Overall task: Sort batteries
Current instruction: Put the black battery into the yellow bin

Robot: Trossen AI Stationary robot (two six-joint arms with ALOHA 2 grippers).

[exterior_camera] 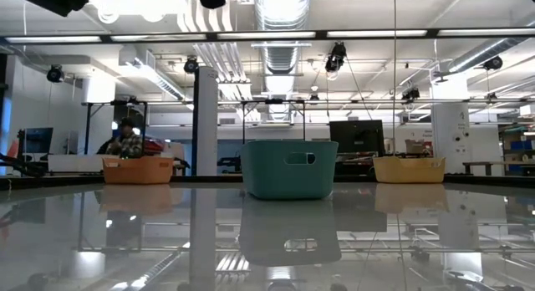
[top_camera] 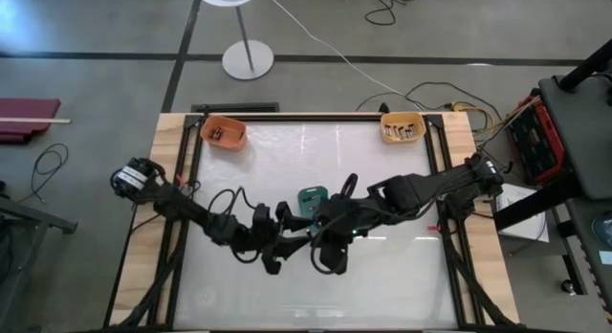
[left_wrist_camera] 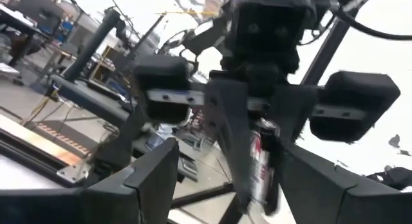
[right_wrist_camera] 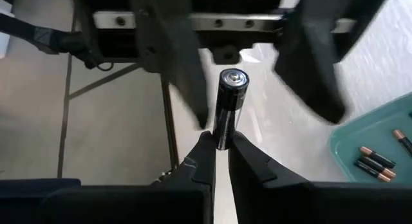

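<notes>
Battery [right_wrist_camera: 230,105] clamped upright in right pincer [right_wrist_camera: 219,147], mid-bench beside teal bin [top_camera: 313,198]. Left pincer [left_wrist_camera: 222,179] facing it, fingers apart either side of battery. More batteries [right_wrist_camera: 378,161] inside teal bin.

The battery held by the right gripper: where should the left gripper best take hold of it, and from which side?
Probably at the free upper half, near the silvery cap. The right gripper pinches the battery at its lower end, so only the top is bare. The left gripper faces it with its fingers open on either side, so closing across the round body looks best.
</notes>
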